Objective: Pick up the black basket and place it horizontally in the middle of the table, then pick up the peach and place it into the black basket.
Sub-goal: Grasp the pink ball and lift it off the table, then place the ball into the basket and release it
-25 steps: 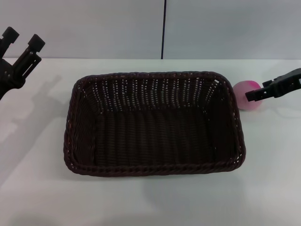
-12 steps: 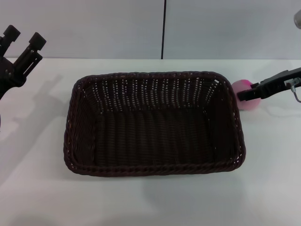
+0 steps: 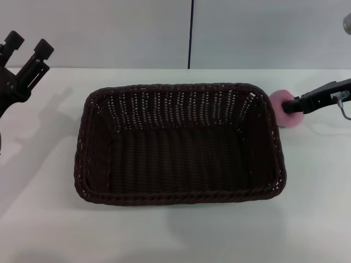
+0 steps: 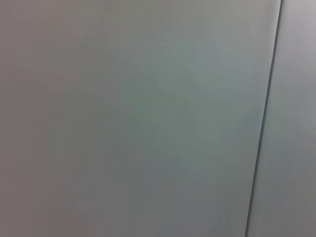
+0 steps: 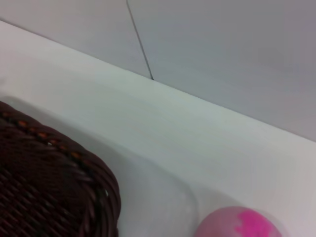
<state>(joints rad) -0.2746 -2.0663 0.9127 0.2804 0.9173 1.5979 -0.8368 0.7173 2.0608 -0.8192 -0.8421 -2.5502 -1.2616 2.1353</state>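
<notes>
The black basket (image 3: 178, 143) lies lengthwise across the middle of the white table (image 3: 175, 235), open side up and empty. The pink peach (image 3: 289, 119) sits on the table just off the basket's far right corner. My right gripper (image 3: 289, 105) reaches in from the right at peach height and lies across the fruit's front. The right wrist view shows the peach (image 5: 242, 224) close by, beside a basket corner (image 5: 44, 187). My left gripper (image 3: 26, 44) is open and empty, raised at the far left, away from the basket.
A grey wall with a dark vertical seam (image 3: 191, 33) stands behind the table's far edge. The left wrist view shows only that wall (image 4: 123, 118). Bare tabletop lies in front of the basket and on both sides of it.
My right gripper has moved left and closed in on the peach, now crossing its front. The basket and my left arm have not moved.
</notes>
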